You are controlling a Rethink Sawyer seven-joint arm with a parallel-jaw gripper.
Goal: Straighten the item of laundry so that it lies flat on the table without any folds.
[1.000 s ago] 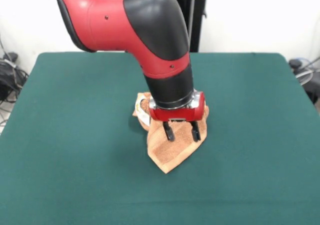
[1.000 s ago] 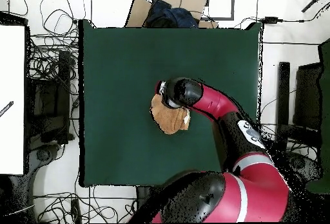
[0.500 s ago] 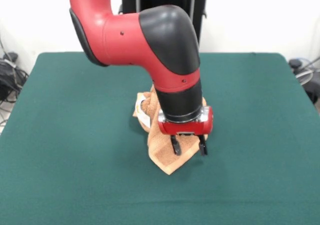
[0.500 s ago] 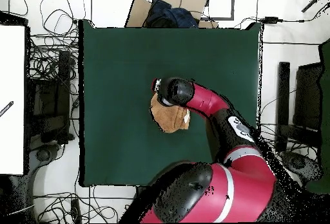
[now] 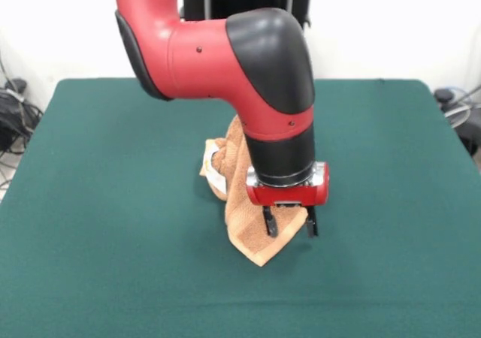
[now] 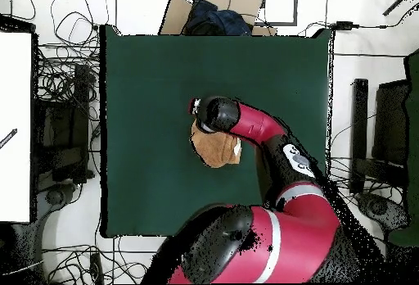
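On the green bench (image 5: 113, 203), the tool (image 5: 290, 227) hung released over a crumpled towel (image 5: 244, 225); its white label (image 5: 214, 174) was unreadable.

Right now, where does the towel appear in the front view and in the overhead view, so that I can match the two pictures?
Front view: the towel lies crumpled just below centre, partly behind the gripper.
Overhead view: the towel lies near the table's centre, below the arm's wrist.
Shared landmark: the gripper's red wrist, over one edge of the towel.
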